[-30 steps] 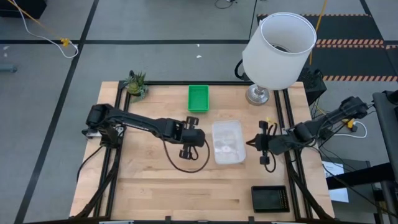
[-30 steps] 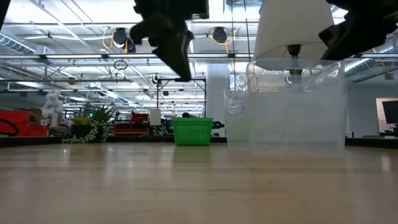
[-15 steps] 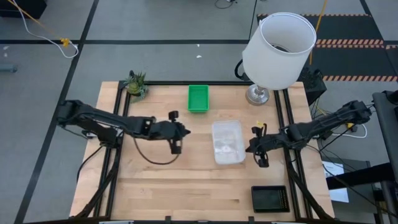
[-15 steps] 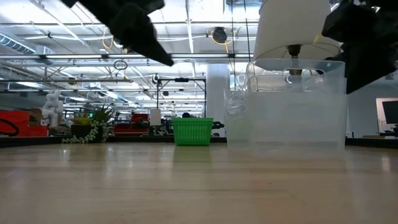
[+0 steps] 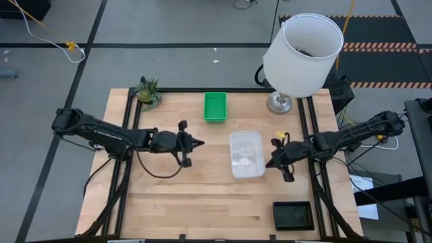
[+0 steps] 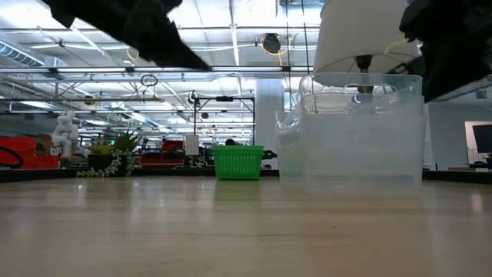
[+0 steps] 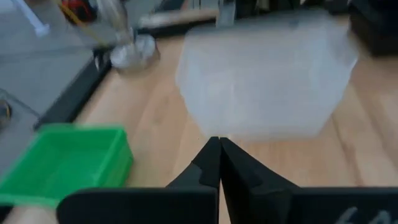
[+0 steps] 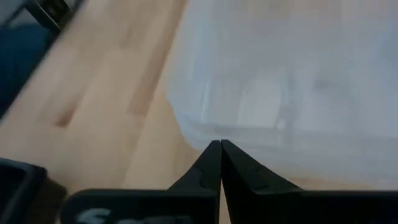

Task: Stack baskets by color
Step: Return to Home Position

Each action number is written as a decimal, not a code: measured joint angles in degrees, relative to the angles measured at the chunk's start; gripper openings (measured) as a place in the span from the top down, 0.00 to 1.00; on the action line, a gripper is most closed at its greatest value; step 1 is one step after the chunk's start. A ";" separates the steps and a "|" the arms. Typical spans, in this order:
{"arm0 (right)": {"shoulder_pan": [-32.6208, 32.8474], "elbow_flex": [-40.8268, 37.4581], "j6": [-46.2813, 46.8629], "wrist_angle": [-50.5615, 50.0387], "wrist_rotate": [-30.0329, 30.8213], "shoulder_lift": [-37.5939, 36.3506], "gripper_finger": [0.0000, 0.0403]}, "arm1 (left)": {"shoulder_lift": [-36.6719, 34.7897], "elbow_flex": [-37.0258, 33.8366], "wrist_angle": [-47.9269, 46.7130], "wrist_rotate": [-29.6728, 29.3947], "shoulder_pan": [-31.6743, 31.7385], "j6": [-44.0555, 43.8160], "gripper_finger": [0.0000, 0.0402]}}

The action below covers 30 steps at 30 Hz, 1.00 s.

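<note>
Wooden table (image 5: 169, 196) fills my screens. Nearest the front edge, to the right of the clear baskets (image 5: 246, 154), I see the black baskets (image 5: 292, 214). The left gripper (image 7: 219, 142) hangs apart on their left, the right gripper (image 8: 219, 144) just beside their right side. Both have the fingers pressed together, holding nothing. Beyond the clear baskets rest the green baskets (image 5: 215, 106), then the lamp (image 5: 302, 46) and the plant (image 5: 147, 91).
</note>
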 joint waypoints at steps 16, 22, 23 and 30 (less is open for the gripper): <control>-5.87 0.11 -13.81 1.22 11.21 -18.35 1.00 | -19.39 -10.04 10.67 -0.08 2.12 3.27 0.98; -8.04 -8.15 -17.18 16.10 10.38 -20.34 1.00 | -21.87 -21.78 21.35 -0.07 2.15 -0.96 0.99; -8.49 -10.01 -17.96 19.08 10.32 -20.33 1.00 | -21.92 -23.26 22.83 -0.07 2.15 -1.66 0.99; -11.17 -21.56 -20.24 37.26 10.13 -20.28 1.00 | -21.88 -29.35 30.24 -0.75 2.15 -1.73 0.98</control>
